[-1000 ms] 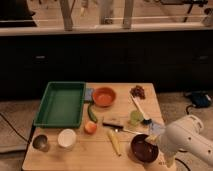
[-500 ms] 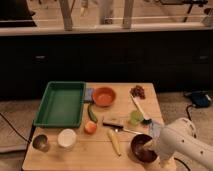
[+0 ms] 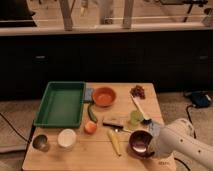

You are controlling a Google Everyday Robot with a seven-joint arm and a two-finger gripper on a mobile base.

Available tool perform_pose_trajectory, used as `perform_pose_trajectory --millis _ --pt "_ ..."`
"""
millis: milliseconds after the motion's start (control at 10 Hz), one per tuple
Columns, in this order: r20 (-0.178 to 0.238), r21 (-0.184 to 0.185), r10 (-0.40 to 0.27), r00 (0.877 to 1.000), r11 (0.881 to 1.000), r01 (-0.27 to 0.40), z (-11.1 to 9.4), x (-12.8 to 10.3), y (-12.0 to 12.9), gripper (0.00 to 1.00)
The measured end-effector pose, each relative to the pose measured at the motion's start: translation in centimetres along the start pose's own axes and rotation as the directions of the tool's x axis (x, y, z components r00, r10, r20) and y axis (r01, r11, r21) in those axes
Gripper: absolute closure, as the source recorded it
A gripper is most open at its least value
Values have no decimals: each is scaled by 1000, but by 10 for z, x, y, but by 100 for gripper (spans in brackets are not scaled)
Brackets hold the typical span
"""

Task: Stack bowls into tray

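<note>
Camera view. Against the frame 1.0 s ago, the white arm has come down a little at the maroon bowl point(image 3: 138, 141). Since 0.5 s ago it has shifted little. The orange bowl and the tray sit where they were; the maroon bowl has shifted a little.

The gripper point(image 3: 152, 146) is at the maroon bowl's right rim, low at the table's front right corner. The arm's own bulk hides it; it is nearly closed, but I cannot tell whether it grips the bowl.

The orange bowl point(image 3: 104, 96) sits at the back centre, just right of the green tray point(image 3: 60, 105). The tray lies at the back left, with no bowl in it. A white cup point(image 3: 67, 138) stands in front of the tray.
</note>
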Motion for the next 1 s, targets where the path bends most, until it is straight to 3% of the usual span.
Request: perform_pose_trajectory --millis 400,1000 --pt "-16 66 -9 1000 998 10 -28 2 -10 100" --pt "-77 147 2 997 989 9 -71 14 -27 100"
